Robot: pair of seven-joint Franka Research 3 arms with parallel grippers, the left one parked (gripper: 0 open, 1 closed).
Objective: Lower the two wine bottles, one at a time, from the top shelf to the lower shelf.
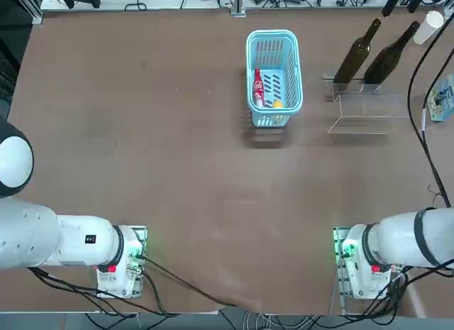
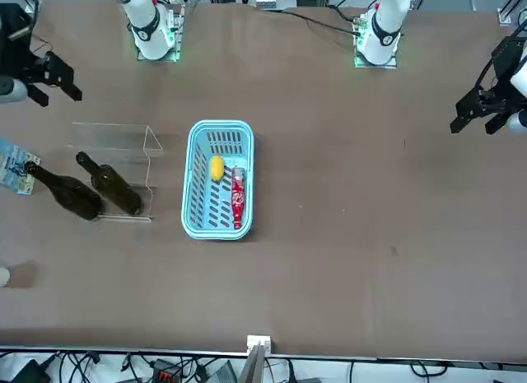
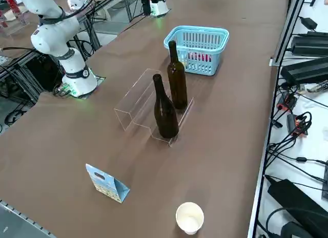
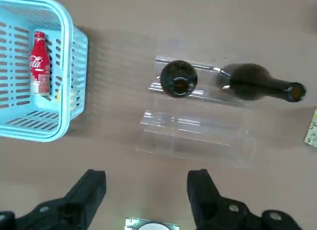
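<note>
Your gripper (image 4: 146,183) is wide apart, facing both bottles (image 3: 165,112) (image 3: 177,79), likely so one fits between its fingers.

- Even, fairly bright light covers the brown table (image 1: 198,174).
- Soft shadows lie beside the blue basket (image 4: 74,76).
- Small white glints edge the clear stand (image 4: 188,122).
- The right wrist view looks slightly soft.
</note>
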